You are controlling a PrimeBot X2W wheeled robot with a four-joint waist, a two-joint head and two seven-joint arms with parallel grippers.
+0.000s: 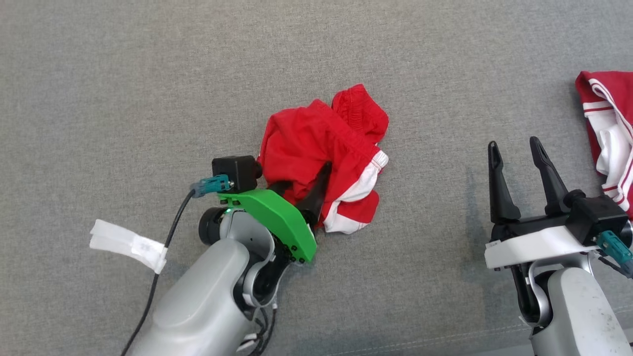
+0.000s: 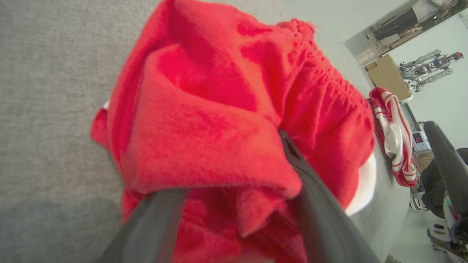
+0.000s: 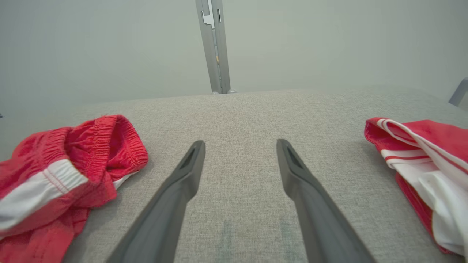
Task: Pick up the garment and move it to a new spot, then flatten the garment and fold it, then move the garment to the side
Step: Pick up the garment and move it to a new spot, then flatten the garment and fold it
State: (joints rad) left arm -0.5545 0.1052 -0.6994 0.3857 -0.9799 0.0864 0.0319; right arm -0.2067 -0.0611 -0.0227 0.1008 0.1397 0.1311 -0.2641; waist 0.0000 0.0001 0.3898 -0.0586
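The grey table (image 1: 99, 74) carries the crumpled red garment (image 1: 316, 143) at its middle. The left arm slants in from the lower left. The left gripper (image 1: 304, 183) is pushed into the garment's near edge, fingers spread, a fold loose between them. The right gripper (image 1: 513, 143) points forward, fingers spread, beside a striped garment (image 1: 610, 143).

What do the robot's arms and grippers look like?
Pale grey rounded arms. Each gripper has two long dark fingers, a black camera box and teal plug. The left gripper has a green bracket and taped black cable; the right gripper a white bracket.
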